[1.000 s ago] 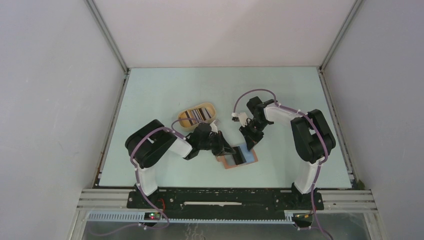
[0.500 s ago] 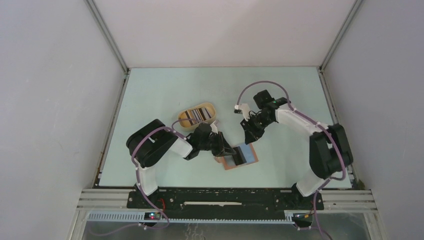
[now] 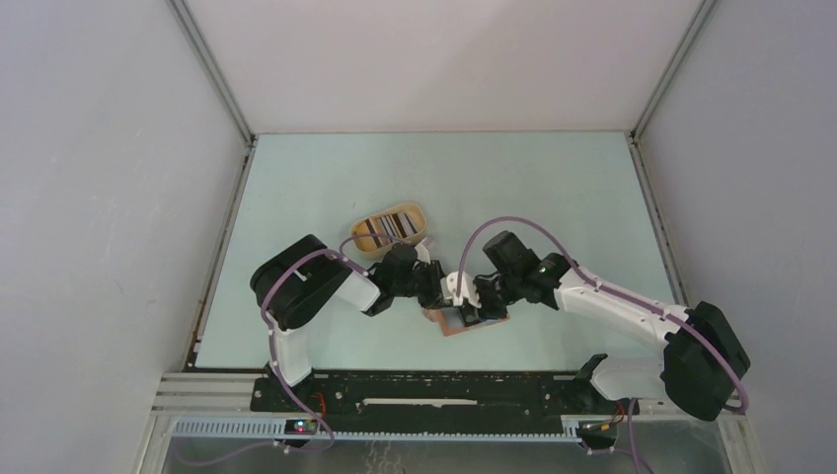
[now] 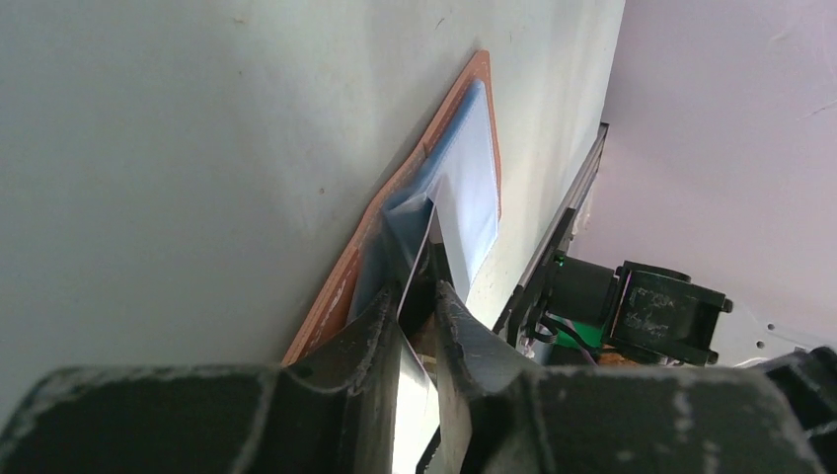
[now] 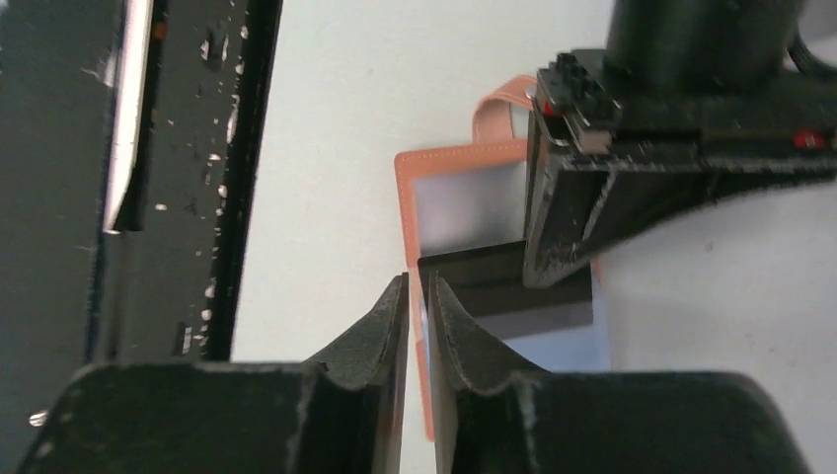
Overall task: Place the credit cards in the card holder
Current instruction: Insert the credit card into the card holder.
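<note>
The reddish-brown card holder (image 3: pixel 452 328) lies open and flat near the table's front, its clear pocket (image 4: pixel 464 178) facing up. A dark credit card (image 5: pixel 494 286) lies half across the holder (image 5: pixel 407 197), its far end at the pocket. My left gripper (image 4: pixel 417 288) straddles this card (image 4: pixel 413 395). The card leans on one finger with a slim gap to the other, so the jaws are slightly open. My right gripper (image 5: pixel 418 279) hovers above the holder's edge, jaws narrowly apart, with the orange edge showing in the gap. More credit cards (image 3: pixel 385 229) stay in the oval tan tray (image 3: pixel 395 209).
The two grippers (image 3: pixel 441 288) (image 3: pixel 466 308) are almost touching over the holder. The holder's snap tab (image 5: pixel 503 99) sticks out beside the left gripper. The black front rail (image 5: pixel 197 197) runs close in front of my right gripper. White walls enclose the table on three sides.
My right arm swung from behind the holder round to its near side and rose above its edge. The left gripper stayed on the card and its jaws loosened.
</note>
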`<state>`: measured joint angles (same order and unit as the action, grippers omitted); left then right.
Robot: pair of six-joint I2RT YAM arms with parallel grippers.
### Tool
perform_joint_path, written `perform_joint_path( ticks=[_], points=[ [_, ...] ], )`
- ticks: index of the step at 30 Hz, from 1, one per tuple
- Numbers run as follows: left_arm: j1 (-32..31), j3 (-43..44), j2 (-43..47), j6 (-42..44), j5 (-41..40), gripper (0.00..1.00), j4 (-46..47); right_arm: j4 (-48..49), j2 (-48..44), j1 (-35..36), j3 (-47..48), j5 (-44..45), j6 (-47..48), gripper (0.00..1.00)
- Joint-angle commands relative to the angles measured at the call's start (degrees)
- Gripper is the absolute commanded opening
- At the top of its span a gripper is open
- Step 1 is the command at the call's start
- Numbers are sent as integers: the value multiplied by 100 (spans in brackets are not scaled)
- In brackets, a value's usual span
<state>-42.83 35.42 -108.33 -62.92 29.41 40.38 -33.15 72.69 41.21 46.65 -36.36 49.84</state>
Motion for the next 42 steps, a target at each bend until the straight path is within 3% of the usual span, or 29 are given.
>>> perform_joint_path(
  ticks=[1, 6, 15, 27, 42],
  points=[
    [20, 18, -147, 249, 18, 24, -162, 1200, 70, 544, -139, 898, 683, 17],
    [18, 24, -159, 245, -2, 25, -162, 1583, 515, 1078, -139, 1567, 532, 7],
    [14, 35, -178, 247, -1, 25, -162, 1714, 1094, 1427, -139, 2257, 537, 4],
    [20, 58, -191, 288, 13, 27, -214, 1410, 1322, 1372, -139, 2917, 680, 4],
    [26, 97, -196, 324, 4, 29, -294, 981, 1009, 855, -282, 2856, 778, 4]
  ],
)
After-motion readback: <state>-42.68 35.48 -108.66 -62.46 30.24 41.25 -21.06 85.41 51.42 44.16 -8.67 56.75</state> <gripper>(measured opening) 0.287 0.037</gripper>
